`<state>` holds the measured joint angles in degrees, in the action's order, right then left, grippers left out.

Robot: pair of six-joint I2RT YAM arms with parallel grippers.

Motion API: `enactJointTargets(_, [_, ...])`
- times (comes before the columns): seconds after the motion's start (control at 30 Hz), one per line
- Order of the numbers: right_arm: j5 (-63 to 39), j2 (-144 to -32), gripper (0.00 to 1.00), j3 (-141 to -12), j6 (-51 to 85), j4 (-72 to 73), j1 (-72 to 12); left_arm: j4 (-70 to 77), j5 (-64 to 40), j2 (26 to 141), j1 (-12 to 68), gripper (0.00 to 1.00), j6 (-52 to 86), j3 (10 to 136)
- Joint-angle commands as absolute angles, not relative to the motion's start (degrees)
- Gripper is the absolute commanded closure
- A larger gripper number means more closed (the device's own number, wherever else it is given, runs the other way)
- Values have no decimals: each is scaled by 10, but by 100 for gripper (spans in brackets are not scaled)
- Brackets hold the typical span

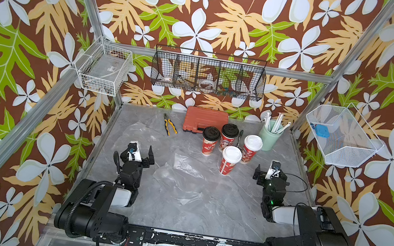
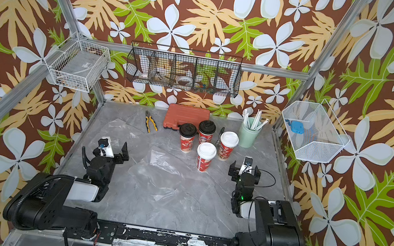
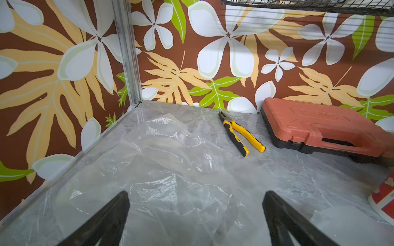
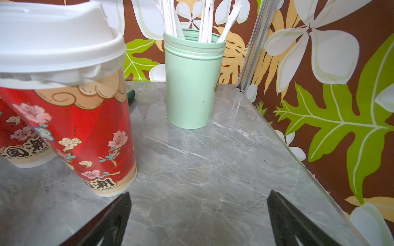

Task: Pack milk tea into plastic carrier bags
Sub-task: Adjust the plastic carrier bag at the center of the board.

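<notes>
Right wrist view is showing the right hand [image 4: 198, 196] with jaws standing wide apart and holding nothing, just right of a white-lidded milk tea cup [image 4: 89, 132]. In both top views, four red cups [image 2: 204, 161] are standing upright together at the far middle of the counter [image 1: 203, 214]: two black-lidded ones [image 1: 210, 142] farther left, two white-lidded nearer right. One clear plastic carrier bag [image 1: 180, 176] is lying flat mid-counter, between both hands. A second bag [image 3: 174, 185] is lying toward the far left corner, before the left hand [image 3: 196, 196], whose jaws are also standing apart, empty.
</notes>
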<state>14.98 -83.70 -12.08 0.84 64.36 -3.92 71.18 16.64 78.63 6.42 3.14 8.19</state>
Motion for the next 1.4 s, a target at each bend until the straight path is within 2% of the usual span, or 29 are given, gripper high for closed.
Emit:
enactJointTargets(0.0, [150,-836,0,-121,9,657,-40,726,168,786,63,0,32,83])
enactJointTargets(1.1, [151,-833,1,-117,8,663,-40,733,172,783,63,0,33,80])
enactJointTargets(1.23, [150,-773,0,-135,8,583,-41,666,177,727,63,0,33,89])
enactJointTargets(1.37, [149,-702,1,-169,20,466,-41,541,226,658,64,0,60,127])
